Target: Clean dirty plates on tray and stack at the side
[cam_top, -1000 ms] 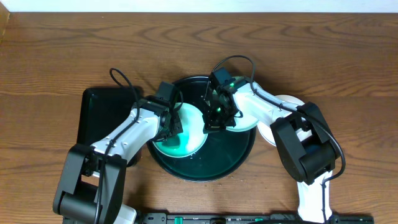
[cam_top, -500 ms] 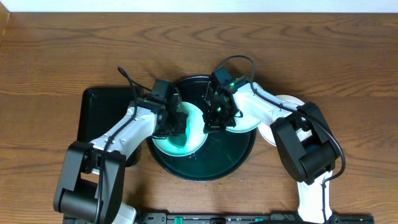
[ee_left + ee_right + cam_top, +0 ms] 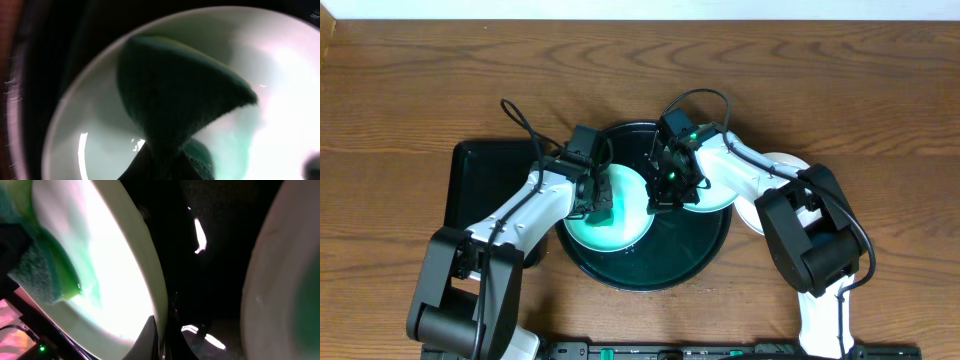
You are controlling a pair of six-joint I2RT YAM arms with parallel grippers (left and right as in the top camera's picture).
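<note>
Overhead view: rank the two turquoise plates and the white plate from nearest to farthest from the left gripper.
1. turquoise plate, under the left gripper and its sponge, tray left half.
2. second turquoise plate, tray's right half.
3. white plate, on the table right of the tray.

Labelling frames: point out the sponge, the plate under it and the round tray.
sponge (image 3: pixel 175 100), left wrist view, dark folded face.
turquoise plate (image 3: pixel 620 232), overhead view, bare lower surface.
round black tray (image 3: pixel 688 250), overhead view, bare floor.

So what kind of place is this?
Probably a robot test bench set up for dish-cleaning, not a real kitchen: two robot arms at a wooden table, a black tray of turquoise plates, a green sponge.
</note>
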